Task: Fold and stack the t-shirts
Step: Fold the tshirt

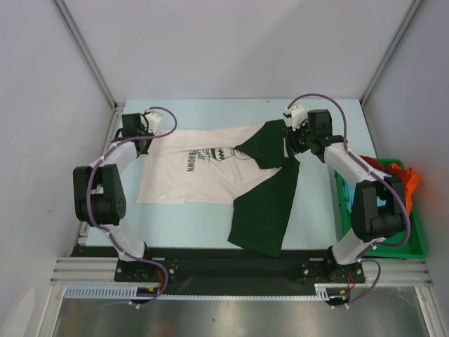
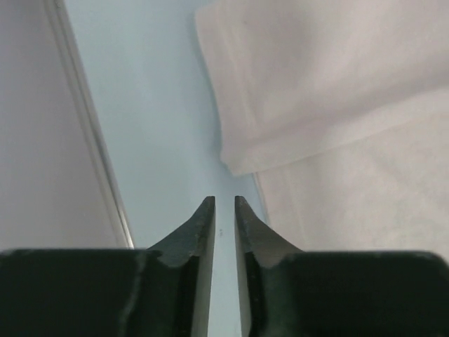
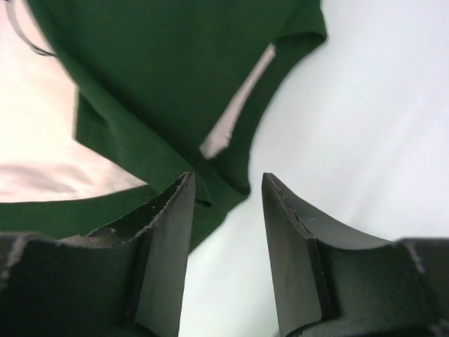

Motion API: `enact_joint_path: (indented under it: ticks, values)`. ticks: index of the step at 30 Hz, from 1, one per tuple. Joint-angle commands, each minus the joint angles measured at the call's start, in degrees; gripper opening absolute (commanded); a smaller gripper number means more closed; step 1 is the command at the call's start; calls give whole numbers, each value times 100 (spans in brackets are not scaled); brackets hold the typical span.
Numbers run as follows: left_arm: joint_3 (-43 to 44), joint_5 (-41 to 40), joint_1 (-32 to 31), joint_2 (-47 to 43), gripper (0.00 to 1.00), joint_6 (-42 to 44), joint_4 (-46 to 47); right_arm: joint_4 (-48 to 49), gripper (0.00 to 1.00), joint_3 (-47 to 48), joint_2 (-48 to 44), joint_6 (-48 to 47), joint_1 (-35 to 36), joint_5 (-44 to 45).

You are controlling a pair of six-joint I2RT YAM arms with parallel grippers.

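Note:
The cream-white t-shirt (image 1: 186, 179) lies on the table with its far side folded over toward the middle, its dark lettering (image 1: 203, 156) near the collar. Its dark green sleeves lie at its right side, one reaching toward the near edge. My left gripper (image 1: 144, 144) sits at the white shirt's far left corner. In the left wrist view the left gripper (image 2: 224, 202) is shut to a thin slit with nothing in it, over bare table beside the white shirt's folded hem corner. My right gripper (image 1: 291, 144) is at the shirt's far right part. It stands open (image 3: 228, 179) over the green sleeve's edge (image 3: 210, 91), holding nothing.
A green bin (image 1: 415, 235) with orange-red cloth (image 1: 407, 175) and a blue item stands along the right table edge. White enclosure walls and metal frame posts (image 1: 88, 60) close in the table on three sides. The light blue tabletop (image 1: 210, 112) shows behind the shirt.

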Motion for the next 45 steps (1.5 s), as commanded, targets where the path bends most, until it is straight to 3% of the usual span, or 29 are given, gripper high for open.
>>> enact_joint_path:
  ticks: [1,2,5,11,23,30,38,45]
  values:
    - [691,247,-109,580,19,-237,-157,-141,48,512,107,-112,195,-446]
    - [858,265,-100,696,12,-237,-210,-316,48,765,229,-138,300,-481]
    - [1517,335,-117,1065,4,-237,-307,-397,48,1057,405,-121,485,-630]
    - [1949,335,-152,1663,1,-167,-298,-195,48,1269,862,81,766,-674]
    - [1994,572,-249,2095,0,-167,-448,-10,48,1559,1320,187,907,-683]
    - [1186,573,-276,1577,0,-97,-466,69,48,1462,1320,196,916,-719]
    - [-289,397,-267,137,0,-35,-211,157,48,1269,1259,222,916,-771]
    - [-722,142,-258,-366,0,-61,-272,105,49,865,1039,47,907,-867]
